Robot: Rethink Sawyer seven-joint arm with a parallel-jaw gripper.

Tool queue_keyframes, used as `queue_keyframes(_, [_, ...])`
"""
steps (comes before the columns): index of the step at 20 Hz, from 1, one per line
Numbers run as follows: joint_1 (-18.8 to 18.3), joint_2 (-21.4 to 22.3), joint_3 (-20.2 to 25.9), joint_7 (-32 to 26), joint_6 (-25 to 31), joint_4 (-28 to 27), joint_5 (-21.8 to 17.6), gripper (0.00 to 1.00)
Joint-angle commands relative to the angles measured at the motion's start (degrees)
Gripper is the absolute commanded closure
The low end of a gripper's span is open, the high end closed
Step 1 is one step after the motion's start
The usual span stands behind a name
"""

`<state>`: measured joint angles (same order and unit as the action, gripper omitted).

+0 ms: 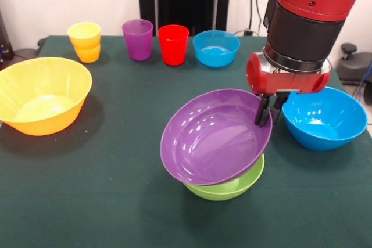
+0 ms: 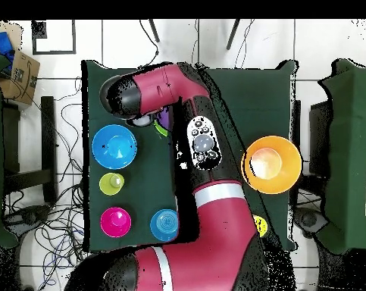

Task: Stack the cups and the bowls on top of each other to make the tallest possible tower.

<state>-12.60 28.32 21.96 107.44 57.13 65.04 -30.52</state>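
Note:
Seen from the front, my gripper [image 1: 268, 111] is shut on the right rim of the purple bowl [image 1: 212, 137], one finger inside and one outside. The purple bowl hangs tilted, its underside resting in the green bowl [image 1: 232, 187] beneath it. The large blue bowl [image 1: 324, 117] sits just right of the gripper in the front view, and the wide orange bowl [image 1: 43, 94] at the far left. Along the back stand a stacked yellow cup pair [image 1: 85, 41], a purple cup [image 1: 138, 39], a red cup [image 1: 173, 44] and a small blue bowl [image 1: 215, 47]. From overhead the arm hides the gripper, and only slivers of the purple bowl [image 2: 164, 120] show.
Overhead, a small pink bowl [image 2: 115, 221] and a yellow-green cup [image 2: 111, 183] sit near the blue bowl [image 2: 114, 146], with the small blue bowl [image 2: 164, 223] beside them. The orange bowl [image 2: 270, 164] lies beside the arm. Dark green cloth [image 1: 116, 201] covers the table.

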Motion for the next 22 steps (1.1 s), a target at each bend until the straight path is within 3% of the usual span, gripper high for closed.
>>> queue_keyframes(1, [-1.43, 0.62, -0.23, -4.27, 0.47, 5.01, 0.06, 1.0])
queue_keyframes(7, [-2.7, 1.35, 0.07, -5.22, -1.08, 6.34, -0.55, 1.0])
queue_keyframes(8, [-2.86, 1.26, 0.16, -4.85, -1.26, 6.12, -0.64, 0.0])
queue_keyframes(22, [-3.17, 1.48, 0.7, -4.59, -1.23, 6.77, -0.39, 0.0])
